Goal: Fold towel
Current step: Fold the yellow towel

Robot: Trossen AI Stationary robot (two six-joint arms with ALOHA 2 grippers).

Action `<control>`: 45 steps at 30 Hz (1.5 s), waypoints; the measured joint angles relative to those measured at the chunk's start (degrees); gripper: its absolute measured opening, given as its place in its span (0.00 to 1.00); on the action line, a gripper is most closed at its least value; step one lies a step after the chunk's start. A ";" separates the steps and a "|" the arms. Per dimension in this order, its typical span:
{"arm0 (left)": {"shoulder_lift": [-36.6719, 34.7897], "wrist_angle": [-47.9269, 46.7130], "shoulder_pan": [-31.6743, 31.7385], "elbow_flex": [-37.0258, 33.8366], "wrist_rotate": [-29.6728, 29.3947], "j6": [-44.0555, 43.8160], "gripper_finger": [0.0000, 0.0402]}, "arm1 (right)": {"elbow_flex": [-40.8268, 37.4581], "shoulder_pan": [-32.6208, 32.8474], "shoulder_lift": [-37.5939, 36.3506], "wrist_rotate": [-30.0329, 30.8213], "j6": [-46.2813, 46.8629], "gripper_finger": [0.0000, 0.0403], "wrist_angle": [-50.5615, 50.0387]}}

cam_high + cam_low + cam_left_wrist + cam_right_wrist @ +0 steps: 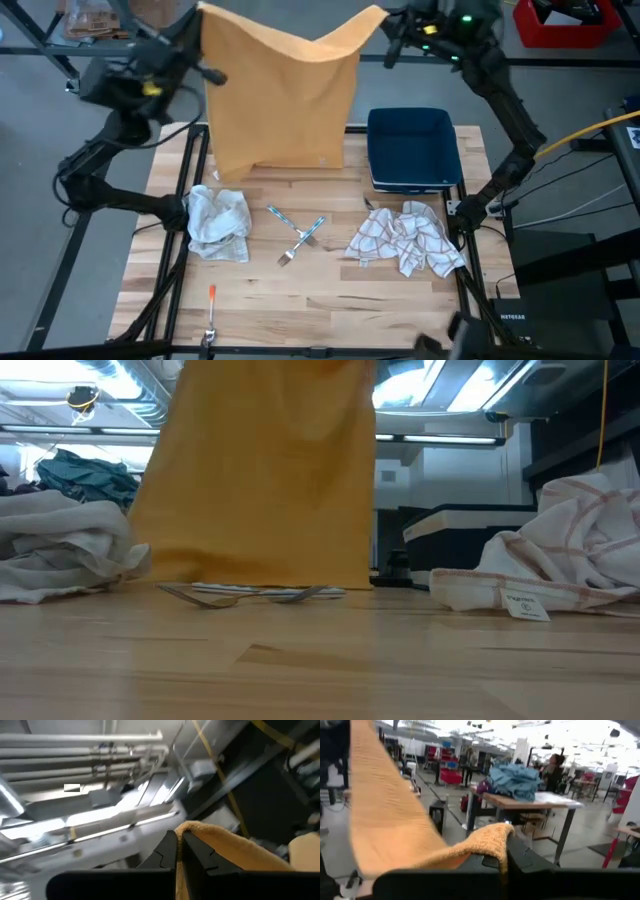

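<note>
Arms raised high, left claw (pixel 207 12) and right claw (pixel 384 14) pinching orange towel (pixel 283 95) corners (hanging taut)

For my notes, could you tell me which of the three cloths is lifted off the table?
The orange towel, hung between both grippers; the white cloth and checked cloth lie crumpled.

Mustard-yellow plain terry towel (pixel 285 95) at upper centre, dark navy rectangular bin (pixel 413 148) right of it, white cloth with red-brown grid lines (pixel 408 240) lower right, crumpled off-white cloth (pixel 218 222) left, pale wooden plank tabletop (pixel 330 295), orange-handled utensil (pixel 211 300) at lower left
</note>
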 joint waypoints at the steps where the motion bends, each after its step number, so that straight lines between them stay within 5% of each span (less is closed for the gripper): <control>1: -0.78 0.15 -1.76 -0.01 -0.04 -0.10 0.00 | 0.02 0.40 -0.91 -0.28 0.67 0.00 -0.28; 13: -4.22 5.13 -21.28 0.03 6.20 2.12 0.00 | 0.02 9.65 -10.17 -3.39 4.16 0.00 -0.84; 19: -3.84 8.74 -23.20 0.01 6.07 9.55 0.00 | 0.02 11.54 -11.30 0.27 4.06 0.00 0.63; 23: -3.78 8.90 -23.15 0.01 0.71 14.76 0.00 | 0.04 11.50 -10.00 3.76 2.51 0.00 0.20; 31: -1.95 8.22 -18.31 0.01 -13.08 24.48 0.00 | 0.04 10.92 -4.31 9.44 -4.09 0.00 0.31; 45: 4.87 -0.79 2.58 -0.01 -15.18 19.60 0.00 | 0.02 2.29 3.37 9.74 -7.84 0.00 0.39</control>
